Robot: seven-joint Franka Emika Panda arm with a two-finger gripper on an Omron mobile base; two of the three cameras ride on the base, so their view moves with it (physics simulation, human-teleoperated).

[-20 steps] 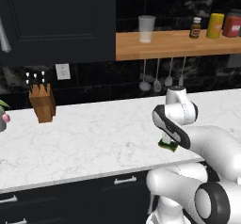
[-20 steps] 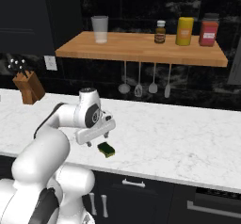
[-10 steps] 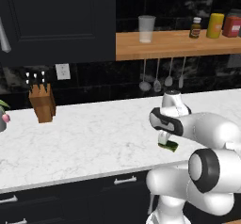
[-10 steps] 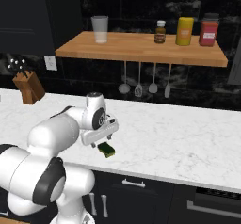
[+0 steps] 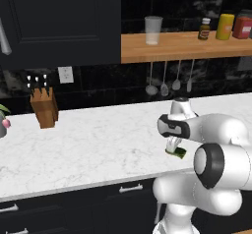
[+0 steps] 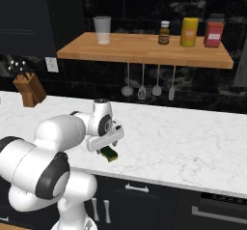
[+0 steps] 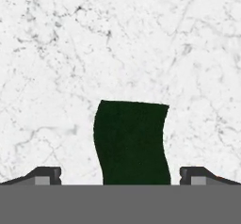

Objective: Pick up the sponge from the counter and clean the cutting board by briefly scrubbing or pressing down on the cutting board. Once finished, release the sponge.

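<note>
The sponge [image 7: 132,140] shows its dark green top, lying flat on the white marble counter [image 7: 141,39] close to the front edge. In the base views the sponge [image 5: 177,153] [image 6: 110,153] also shows a yellow-green side. My gripper [image 7: 121,173] points down right over it and is open, with one fingertip on each side of the sponge and a clear gap to both. The hand [image 5: 172,144] [image 6: 105,139] hides part of the sponge from the base cameras. The cutting board is out of view.
A wooden knife block [image 5: 44,108] [image 6: 29,90] stands at the back left of the counter [image 5: 98,144]. The wall shelf [image 6: 144,48] carries a glass and bottles, and utensils [image 6: 142,81] hang under it. The counter's front edge runs just beside the sponge.
The hand has come down closer over the sponge while the arm's elbow swung outward. The sponge has not moved.
</note>
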